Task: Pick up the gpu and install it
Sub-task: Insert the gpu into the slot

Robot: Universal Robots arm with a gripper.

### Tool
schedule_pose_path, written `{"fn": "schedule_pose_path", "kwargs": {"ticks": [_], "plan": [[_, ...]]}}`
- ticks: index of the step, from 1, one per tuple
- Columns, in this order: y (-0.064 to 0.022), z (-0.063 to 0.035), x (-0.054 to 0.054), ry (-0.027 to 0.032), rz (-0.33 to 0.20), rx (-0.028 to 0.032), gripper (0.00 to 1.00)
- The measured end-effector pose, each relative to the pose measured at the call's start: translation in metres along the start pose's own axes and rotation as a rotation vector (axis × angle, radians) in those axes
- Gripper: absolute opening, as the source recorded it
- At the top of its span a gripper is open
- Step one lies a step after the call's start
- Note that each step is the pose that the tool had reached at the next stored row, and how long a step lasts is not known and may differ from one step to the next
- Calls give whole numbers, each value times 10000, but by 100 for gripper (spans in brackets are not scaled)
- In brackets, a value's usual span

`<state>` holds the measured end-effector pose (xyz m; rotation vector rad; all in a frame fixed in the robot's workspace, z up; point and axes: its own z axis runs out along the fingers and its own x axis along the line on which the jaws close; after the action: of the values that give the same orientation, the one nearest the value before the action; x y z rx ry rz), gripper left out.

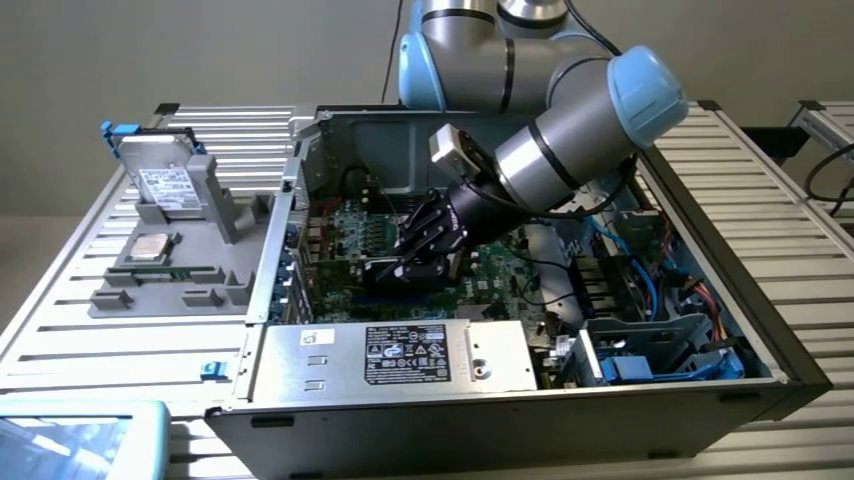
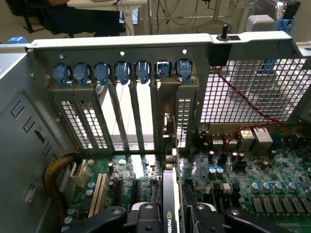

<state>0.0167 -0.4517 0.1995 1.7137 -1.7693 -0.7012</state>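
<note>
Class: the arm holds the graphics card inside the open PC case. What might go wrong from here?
1. The gpu, clamped edge-on in the gripper, may sit slightly off its slot and press on the motherboard instead.
2. Its bracket end stands close to the rear slot frame and might catch there on the way down.

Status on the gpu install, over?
Gripper shut on gpu, inside case. Card on edge at motherboard, bracket end at rear slots; whether seated, cannot tell. Nothing seen blocking it.
</note>
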Motion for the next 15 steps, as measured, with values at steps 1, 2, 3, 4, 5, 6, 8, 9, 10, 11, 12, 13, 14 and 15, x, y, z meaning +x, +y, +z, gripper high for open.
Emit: {"fn": "schedule_pose_path", "kwargs": {"ticks": [1, 2, 3, 4, 5, 6, 8, 9, 10, 11, 12, 13, 14, 15], "plan": [[-1, 1, 0, 0, 0, 0, 28], [-2, 2, 0, -1, -1, 0, 28], [-3, 4, 0, -2, -1, 0, 28], [-3, 5, -1, -3, -1, 1, 28], [-2, 5, 0, -2, 0, 1, 28], [-3, 5, 0, -3, 0, 1, 28], [-3, 5, 0, -3, 0, 0, 28], [-3, 5, -1, -3, -1, 1, 28], [-3, 6, -1, -4, -1, 1, 28], [-3, 5, -1, -4, -2, 1, 28], [-3, 5, -1, -4, -2, 1, 28], [-3, 5, -1, -4, -2, 1, 28], [-3, 5, -1, -4, -2, 1, 28], [-3, 5, -1, -4, -2, 1, 28]]}}
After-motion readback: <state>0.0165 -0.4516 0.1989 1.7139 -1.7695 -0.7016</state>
